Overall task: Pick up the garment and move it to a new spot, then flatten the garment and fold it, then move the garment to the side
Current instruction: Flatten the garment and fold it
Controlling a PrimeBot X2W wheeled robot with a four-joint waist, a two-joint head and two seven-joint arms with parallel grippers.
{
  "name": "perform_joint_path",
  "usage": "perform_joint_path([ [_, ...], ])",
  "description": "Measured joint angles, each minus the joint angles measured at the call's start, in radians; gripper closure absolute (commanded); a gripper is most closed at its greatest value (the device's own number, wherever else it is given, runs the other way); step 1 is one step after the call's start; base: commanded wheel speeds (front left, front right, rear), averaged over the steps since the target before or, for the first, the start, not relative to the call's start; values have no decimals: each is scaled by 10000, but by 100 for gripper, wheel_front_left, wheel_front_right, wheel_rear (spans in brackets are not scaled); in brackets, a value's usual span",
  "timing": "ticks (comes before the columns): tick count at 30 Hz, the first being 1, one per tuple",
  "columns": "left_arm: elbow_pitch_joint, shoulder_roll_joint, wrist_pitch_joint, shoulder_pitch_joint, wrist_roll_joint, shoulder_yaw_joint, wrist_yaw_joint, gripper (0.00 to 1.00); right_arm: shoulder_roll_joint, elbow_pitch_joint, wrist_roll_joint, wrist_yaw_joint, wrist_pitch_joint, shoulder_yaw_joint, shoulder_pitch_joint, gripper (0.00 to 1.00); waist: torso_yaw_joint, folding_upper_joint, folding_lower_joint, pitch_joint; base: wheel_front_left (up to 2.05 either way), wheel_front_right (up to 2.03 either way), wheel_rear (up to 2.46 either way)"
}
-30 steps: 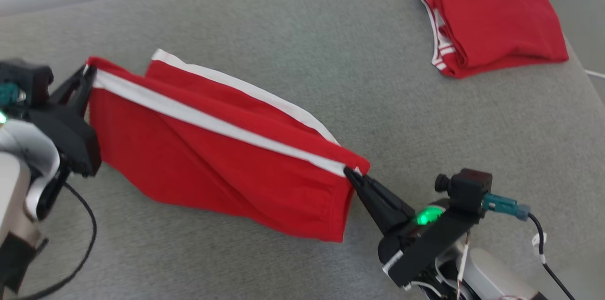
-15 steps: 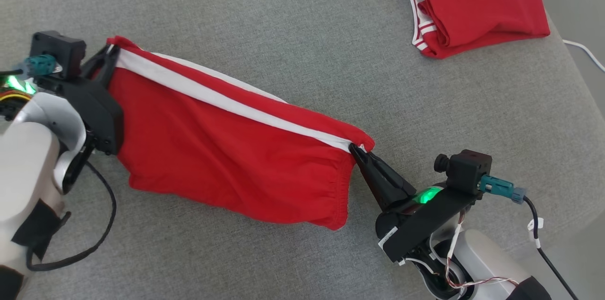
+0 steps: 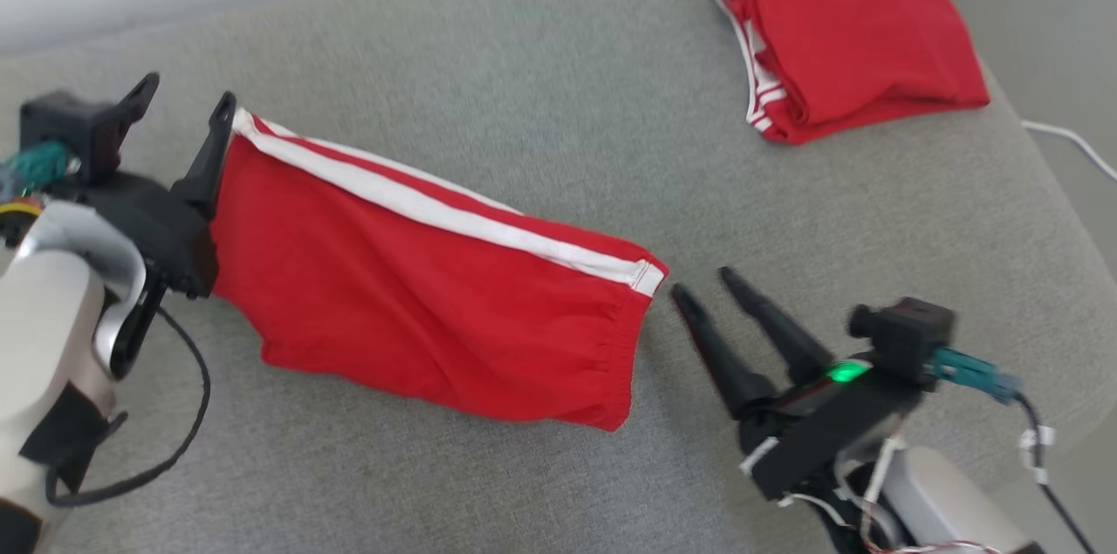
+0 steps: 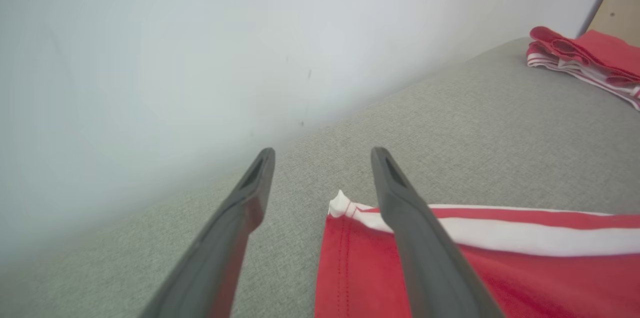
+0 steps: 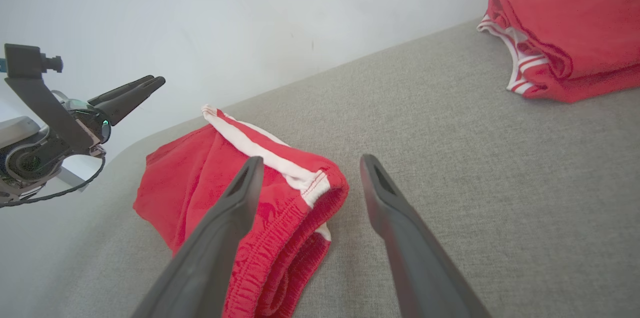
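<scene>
Shorts (image 3: 419, 301) are laid flat mid-frame; left pincer (image 3: 188, 93) and right pincer (image 3: 704, 283) are spread wide, empty. Regrasping for folding seems needed.

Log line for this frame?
red garment: spread on grey cushion | left hand: open, at its corner | right hand: open, clear of elastic end | folded red garment: far right

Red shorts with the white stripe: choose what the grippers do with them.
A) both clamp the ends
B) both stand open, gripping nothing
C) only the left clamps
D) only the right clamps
B: left gripper and right gripper show spread fingers; the red shorts lie on the grey cushion.
</scene>
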Motion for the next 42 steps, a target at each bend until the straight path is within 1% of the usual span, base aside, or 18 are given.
perform_joint_path([
  [3,-4,29,-685,412,-153,182,82,0,-150,-573,-476,0,-174,-625,383,0,34,-1,-1,-443,0,0,0],
  [7,-242,82,-1012,814,-222,403,324,0,104,-1047,-957,0,-759,-1329,767,0,86,-1,-2,-855,0,0,0],
  [10,-587,157,-1126,1045,-222,525,516,0,412,-1158,-1310,0,-1204,-1751,1124,0,159,-1,-2,-1056,0,0,0],
  [12,-754,221,-1131,1220,-222,556,570,0,543,-1156,-1881,0,-1496,-1891,1310,0,225,-2,-2,-1124,0,0,0],
  [14,-825,336,-1158,1404,-221,562,619,0,876,-1166,-2021,0,-1724,-2096,1488,0,264,-1,-1,-1173,0,0,0],
  [16,-892,418,-1108,1526,-222,533,648,0,1097,-1152,-2439,0,-1858,-2111,1707,0,269,-2,-2,-1207,0,0,0],
  [23,-941,767,-318,1719,-282,263,502,0,1672,-867,-3338,0,-2096,-2130,2152,0,74,-1,-1,-1214,0,0,0],
  [27,-865,872,182,1746,-355,90,414,0,1927,-857,-4006,0,-2171,-2159,2266,0,-70,-2,-1,-1212,0,0,0],
  [29,-777,932,464,1759,-397,-10,330,0,2113,-863,-4125,0,-2197,-2161,2334,0,-136,-1,-1,-1199,0,0,0],
  [36,-476,997,1994,1750,-924,-500,75,0,2353,-982,-4403,0,-2209,-2151,2342,0,-323,-1,0,-1114,0,0,0],
  [42,-324,1049,3409,1652,-1486,-903,59,0,2405,-1024,-4497,0,-2209,-2107,2293,0,-455,-1,0,-1004,0,0,0],
])
